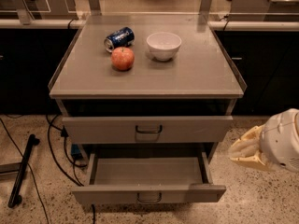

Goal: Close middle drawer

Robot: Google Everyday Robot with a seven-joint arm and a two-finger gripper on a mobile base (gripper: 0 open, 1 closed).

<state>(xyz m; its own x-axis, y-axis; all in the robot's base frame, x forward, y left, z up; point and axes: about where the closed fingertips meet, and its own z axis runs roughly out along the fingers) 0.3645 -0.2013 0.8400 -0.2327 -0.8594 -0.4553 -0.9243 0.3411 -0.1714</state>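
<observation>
The middle drawer (148, 192) is pulled far out at the bottom of the grey cabinet. It has a low flat front, a small dark loop handle (149, 198) and a shallow grey tray (147, 170) that looks empty. Above it sits the taller top drawer (147, 129), its front standing a little proud of the cabinet. The lowest drawer is out of view. My cream gripper (244, 154), on a white arm (282, 146), hangs to the right of the cabinet, level with the open drawer's right side and apart from it.
On the cabinet top (201, 73) lie a blue can (119, 38) on its side, a red apple (123, 58) and a white bowl (164, 45). Black cables (56, 157) and a dark pole (22, 171) lie on the speckled floor at the left. Dark counters flank the cabinet.
</observation>
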